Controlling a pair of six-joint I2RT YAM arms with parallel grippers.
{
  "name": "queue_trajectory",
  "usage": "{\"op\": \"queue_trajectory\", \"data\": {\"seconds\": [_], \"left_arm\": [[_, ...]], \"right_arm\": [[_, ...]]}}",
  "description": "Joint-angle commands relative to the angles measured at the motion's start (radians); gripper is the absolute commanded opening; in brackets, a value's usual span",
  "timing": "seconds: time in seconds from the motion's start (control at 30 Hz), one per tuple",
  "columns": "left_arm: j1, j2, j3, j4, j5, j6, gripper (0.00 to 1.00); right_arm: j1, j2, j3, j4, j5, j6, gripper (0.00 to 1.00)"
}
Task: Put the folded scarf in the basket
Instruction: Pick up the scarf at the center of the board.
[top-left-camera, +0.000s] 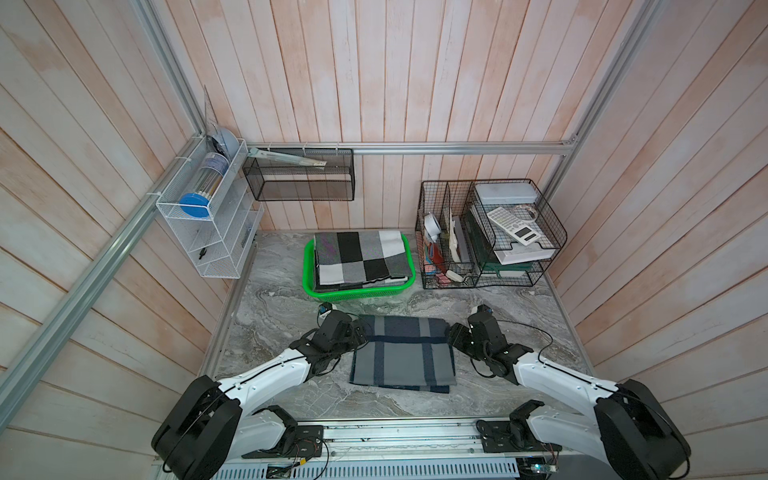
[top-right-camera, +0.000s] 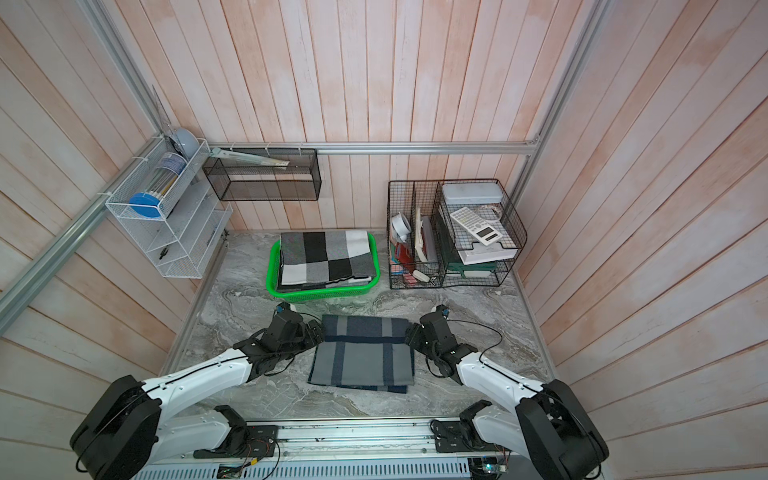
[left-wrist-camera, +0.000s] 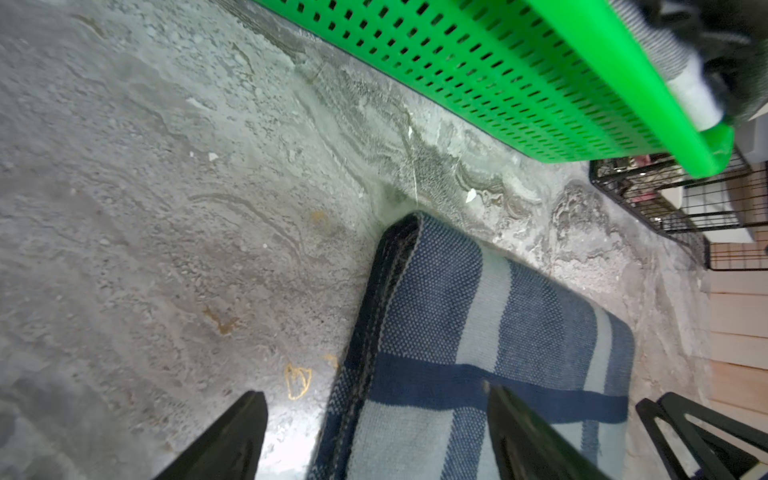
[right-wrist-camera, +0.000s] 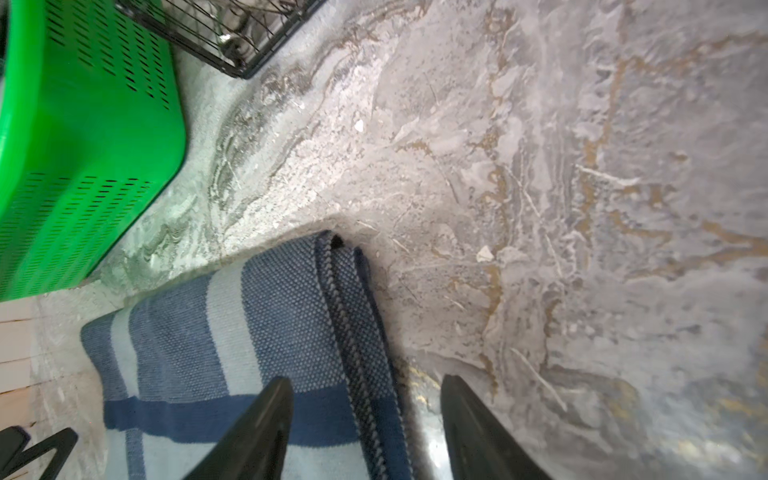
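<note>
- At the left edge of the folded blue-and-grey striped knitted scarf (top-left-camera: 403, 357), the left hand (left-wrist-camera: 374, 390) stands wide open and holds nothing. Its jaws straddle that edge, one over the grey marbled tabletop (top-left-camera: 270, 316), one over the cloth. It should come low enough to take every layer before closing.
- Between the two hands the scarf lies flat on the tabletop, near the bright green perforated plastic basket (top-left-camera: 357, 294) but apart from it. Several layers show at its edges, and pinching only the top one would likely open the fold.
- Behind the scarf, the basket holds a folded black, white and grey checked cloth (top-left-camera: 361, 257) that nearly fills it. The scarf probably has to be lifted clear of the near rim and laid on top.
- At the scarf's right edge, the right hand (right-wrist-camera: 365, 378) is likewise open and empty, astride the edge. Both hands should close and rise together, keeping the cloth level.
- Furthest right, the black wire organizer (top-left-camera: 451, 232) stands just beside the basket, so the right arm needs room.
</note>
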Motion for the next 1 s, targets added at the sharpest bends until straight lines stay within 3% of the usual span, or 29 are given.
{"op": "queue_trajectory", "data": {"seconds": [0.0,0.53,0.97], "left_arm": [[-0.002,0.03,0.027,-0.016,-0.005,0.023,0.89],[-0.006,0.117,0.042,-0.003,0.004,0.011,0.84],[-0.02,0.194,0.047,0.05,0.043,0.007,0.73]], "right_arm": [[-0.006,0.041,0.032,-0.004,-0.018,0.002,0.65],[-0.009,0.251,0.142,-0.022,-0.171,-0.096,0.65],[-0.008,0.256,0.123,0.018,-0.191,-0.083,0.54]]}}
